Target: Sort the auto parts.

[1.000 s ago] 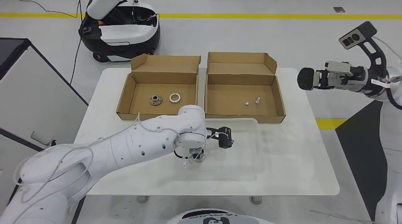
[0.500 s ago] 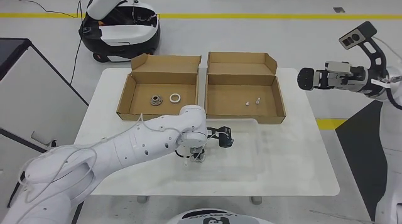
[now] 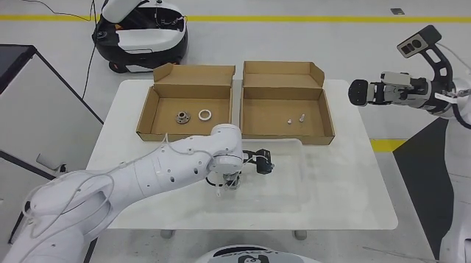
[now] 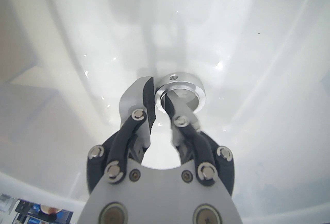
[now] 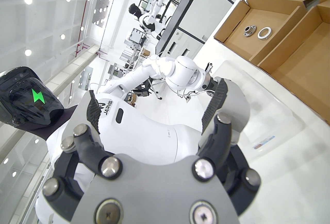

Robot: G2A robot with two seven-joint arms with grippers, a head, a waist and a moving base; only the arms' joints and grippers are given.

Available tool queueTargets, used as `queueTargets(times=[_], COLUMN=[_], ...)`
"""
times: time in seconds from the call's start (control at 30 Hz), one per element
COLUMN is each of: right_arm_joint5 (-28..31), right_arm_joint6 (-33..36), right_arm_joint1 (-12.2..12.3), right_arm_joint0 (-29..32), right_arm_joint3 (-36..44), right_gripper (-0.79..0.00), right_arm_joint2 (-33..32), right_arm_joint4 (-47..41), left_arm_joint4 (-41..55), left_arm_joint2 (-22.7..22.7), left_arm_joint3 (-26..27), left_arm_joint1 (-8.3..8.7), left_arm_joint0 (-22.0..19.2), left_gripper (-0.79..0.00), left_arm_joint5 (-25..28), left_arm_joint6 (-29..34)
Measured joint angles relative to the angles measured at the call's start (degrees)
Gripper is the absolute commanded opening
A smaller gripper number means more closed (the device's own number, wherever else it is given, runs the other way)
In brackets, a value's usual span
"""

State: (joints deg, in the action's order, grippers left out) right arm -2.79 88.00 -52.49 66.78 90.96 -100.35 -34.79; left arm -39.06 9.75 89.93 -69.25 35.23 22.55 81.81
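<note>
In the clear tray (image 4: 232,29) on the counter (image 3: 353,189), the left pincer (image 4: 158,96) pinches the silver ring (image 4: 181,82) by its wall, 1 finger inside, while the right pincer (image 5: 157,91) gapes wide.

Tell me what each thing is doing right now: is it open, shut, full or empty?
Left gripper, shut on the metal ring, one finger inside it, one outside.
Metal ring, gripped by its wall, hole facing up, inside the clear tray.
Right gripper, open, empty, off the table's side.
Left box, open, holding a flanged part and a white ring.
Right box, open, holding two small parts.
</note>
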Motion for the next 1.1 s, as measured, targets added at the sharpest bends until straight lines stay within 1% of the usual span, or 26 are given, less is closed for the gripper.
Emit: queueTargets(times=[0.2,0.37,0.5,0.7,0.93,1.1], right_arm_joint5=[0.0,0.0,0.0,0.0,0.0,0.0], right_arm_joint6=[0.0,0.0,0.0,0.0,0.0,0.0], right_arm_joint1=[0.0,0.0,0.0,0.0,0.0,0.0], right_arm_joint0=[0.0,0.0,0.0,0.0,0.0,0.0], right_arm_joint3=[0.0,0.0,0.0,0.0,0.0,0.0], right_gripper=[0.0,0.0,0.0,0.0,0.0,0.0], right_arm_joint2=[0.0,0.0,0.0,0.0,0.0,0.0], right_arm_joint4=[0.0,0.0,0.0,0.0,0.0,0.0], left_arm_joint4=[0.54,3.08,6.26,11.15,16.85,19.9], left_arm_joint2=[-0.02,-0.01,0.0,0.0,-0.01,-0.01], left_arm_joint3=[0.01,2.06,4.86,9.25,13.13,15.66], left_arm_joint1=[-0.15,0.21,0.79,2.23,4.67,6.17], left_arm_joint0=[-0.4,-2.16,-4.44,-9.07,-14.8,-17.88], left_gripper=[-0.785,-0.785,-0.785,-0.785,-0.785,-0.785], left_arm_joint5=[-0.45,-1.89,-3.3,-4.42,-3.83,-3.43], left_arm_joint6=[0.46,1.9,3.3,4.4,3.79,3.38])
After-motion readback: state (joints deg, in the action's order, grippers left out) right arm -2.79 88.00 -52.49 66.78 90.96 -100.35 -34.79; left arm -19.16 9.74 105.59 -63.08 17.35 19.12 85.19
